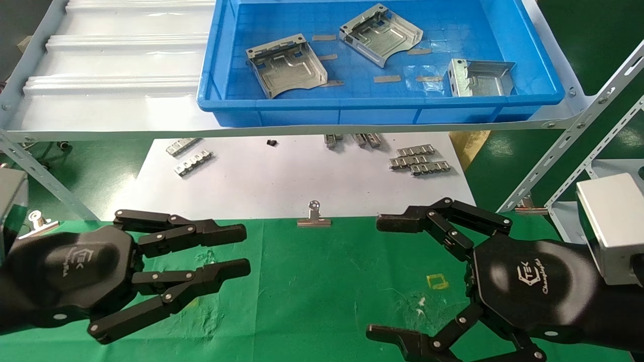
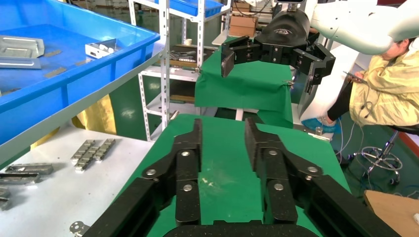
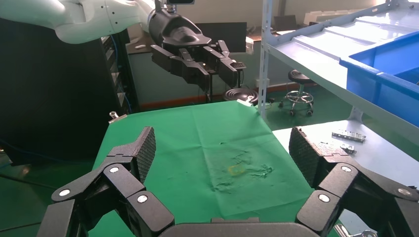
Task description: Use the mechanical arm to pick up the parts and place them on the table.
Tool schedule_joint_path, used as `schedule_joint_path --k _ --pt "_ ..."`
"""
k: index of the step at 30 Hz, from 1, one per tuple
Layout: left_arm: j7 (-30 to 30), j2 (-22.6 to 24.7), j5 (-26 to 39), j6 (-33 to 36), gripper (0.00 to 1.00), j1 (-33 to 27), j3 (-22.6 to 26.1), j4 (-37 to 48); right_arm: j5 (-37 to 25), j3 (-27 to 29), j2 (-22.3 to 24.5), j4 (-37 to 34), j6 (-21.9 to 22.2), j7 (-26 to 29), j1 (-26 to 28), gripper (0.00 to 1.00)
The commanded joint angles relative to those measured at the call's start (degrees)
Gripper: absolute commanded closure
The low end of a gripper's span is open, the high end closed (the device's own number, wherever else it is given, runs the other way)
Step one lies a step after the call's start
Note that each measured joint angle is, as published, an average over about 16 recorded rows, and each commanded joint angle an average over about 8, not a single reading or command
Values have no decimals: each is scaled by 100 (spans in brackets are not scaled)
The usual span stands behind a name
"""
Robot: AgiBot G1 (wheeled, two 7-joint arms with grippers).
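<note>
Three silver stamped parts lie in the blue bin on the shelf: one at the left (image 1: 287,65), one at the back (image 1: 381,34), one at the right (image 1: 480,78). Both black grippers hover over the green-cloth table (image 1: 327,281), well short of the bin. My left gripper (image 1: 244,251) (image 2: 223,126) is open with a modest gap and holds nothing. The right gripper (image 1: 378,276) (image 3: 222,143) is spread wide, also with nothing in it, above a yellow square mark (image 1: 436,280). In each wrist view the other arm's gripper shows farther off.
The blue bin (image 1: 352,108) rests on a pale grey ribbed shelf (image 1: 110,75) overhanging a white sheet (image 1: 302,186). Ridged silver strips (image 1: 417,160) (image 1: 191,161) lie on the sheet. A binder clip (image 1: 314,216) sits at the cloth's far edge. Slanted shelf struts (image 1: 568,151) stand at the right.
</note>
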Motion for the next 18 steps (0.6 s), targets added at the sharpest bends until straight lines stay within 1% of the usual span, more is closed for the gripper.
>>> schedule_joint_path --k 1,18 --pt "0 0 0 0 100 0 0 0 0 0 0 0 0 0 0 0" --pt "0 0 0 0 100 0 0 0 0 0 0 0 0 0 0 0"
